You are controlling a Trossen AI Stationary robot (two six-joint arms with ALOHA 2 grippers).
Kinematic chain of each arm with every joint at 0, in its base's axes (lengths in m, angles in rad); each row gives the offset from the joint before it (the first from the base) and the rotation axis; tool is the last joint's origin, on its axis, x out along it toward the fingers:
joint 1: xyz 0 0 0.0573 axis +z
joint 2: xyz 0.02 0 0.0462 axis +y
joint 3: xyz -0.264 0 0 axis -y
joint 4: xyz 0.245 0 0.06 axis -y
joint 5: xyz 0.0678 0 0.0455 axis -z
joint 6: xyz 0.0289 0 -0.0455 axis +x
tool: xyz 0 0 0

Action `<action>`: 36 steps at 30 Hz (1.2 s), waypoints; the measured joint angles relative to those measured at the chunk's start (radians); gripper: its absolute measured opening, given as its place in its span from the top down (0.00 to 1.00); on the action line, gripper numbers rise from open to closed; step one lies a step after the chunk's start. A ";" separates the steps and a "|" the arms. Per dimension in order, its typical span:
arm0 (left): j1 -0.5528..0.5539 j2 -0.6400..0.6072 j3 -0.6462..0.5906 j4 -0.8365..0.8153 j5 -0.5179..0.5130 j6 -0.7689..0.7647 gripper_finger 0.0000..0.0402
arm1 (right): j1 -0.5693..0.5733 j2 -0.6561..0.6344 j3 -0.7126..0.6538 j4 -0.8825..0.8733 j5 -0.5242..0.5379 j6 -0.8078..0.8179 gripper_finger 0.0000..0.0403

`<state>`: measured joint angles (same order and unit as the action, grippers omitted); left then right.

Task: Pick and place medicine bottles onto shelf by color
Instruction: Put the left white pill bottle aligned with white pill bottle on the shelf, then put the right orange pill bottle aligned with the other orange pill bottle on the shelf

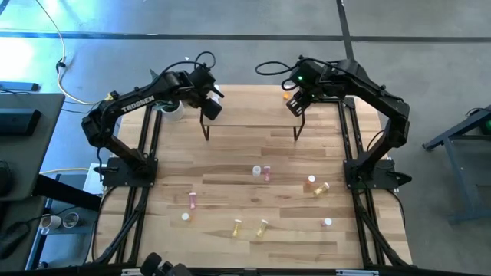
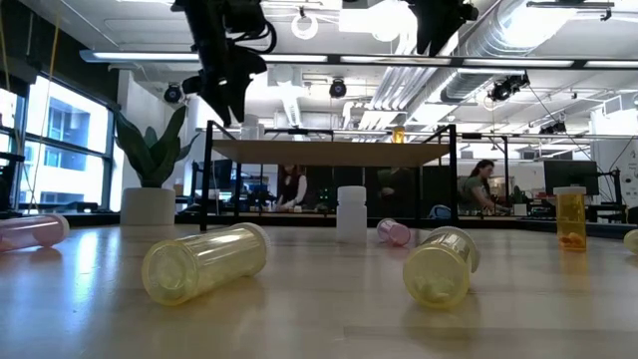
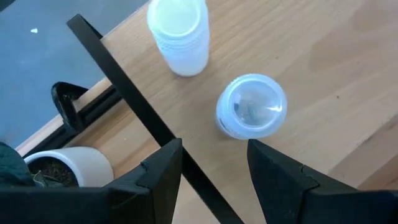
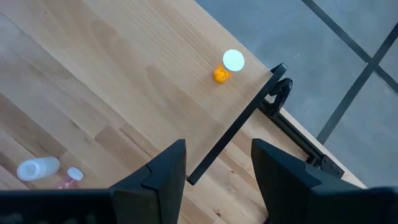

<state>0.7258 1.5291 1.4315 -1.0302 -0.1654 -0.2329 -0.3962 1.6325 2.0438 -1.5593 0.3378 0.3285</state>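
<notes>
I log both hands high over the shelf (image 1: 252, 115) at the far end of the surface (image 1: 230, 253): left hand (image 3: 214, 165) over its left end, fingers parted and empty above two white bottles (image 3: 252, 106) standing there; right hand (image 4: 217, 165) over its right end, also parted and empty, with one orange bottle (image 4: 221, 73) on the shelf near that corner. Remaining stock sits on the surface nearer me: a white and a pink bottle (image 1: 267, 174) mid-surface, two yellow bottles (image 1: 261, 228) lying down, others scattered. I judge each bottle light, rigid, smooth plastic, liable to roll when lying; best taken across the body just under the cap, fingers square to the cylinder.
</notes>
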 joint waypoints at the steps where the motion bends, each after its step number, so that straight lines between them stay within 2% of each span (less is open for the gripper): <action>1: 0.000 0.000 0.000 0.000 0.001 0.000 0.57 | 0.000 0.000 0.000 0.000 0.000 0.000 0.57; 7: 0.000 -0.017 0.019 -0.028 0.066 0.007 0.57 | 0.000 0.000 0.000 0.000 0.000 0.006 0.57; 14: -0.011 -0.089 0.090 -0.085 0.081 0.046 0.57 | 0.054 -0.010 -0.001 -0.008 0.000 0.006 0.57; 17: -0.021 -0.143 0.087 -0.089 0.109 0.089 0.57 | 0.100 -0.042 -0.055 0.012 0.001 0.005 0.57; 20: -0.031 -0.206 0.065 -0.075 0.141 0.105 0.57 | 0.139 -0.096 -0.166 0.050 0.001 0.060 0.57; 29: -0.096 -0.371 -0.185 0.187 0.310 0.055 0.57 | 0.246 -0.292 -0.480 0.201 -0.034 0.372 0.57; 36: -0.187 -0.449 -0.361 0.378 0.328 0.016 0.57 | 0.360 -0.368 -0.603 0.243 -0.047 0.642 0.57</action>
<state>0.5387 1.0800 1.0709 -0.6521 0.1622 -0.2167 -0.0363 1.2648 1.4403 -1.3163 0.2905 0.9705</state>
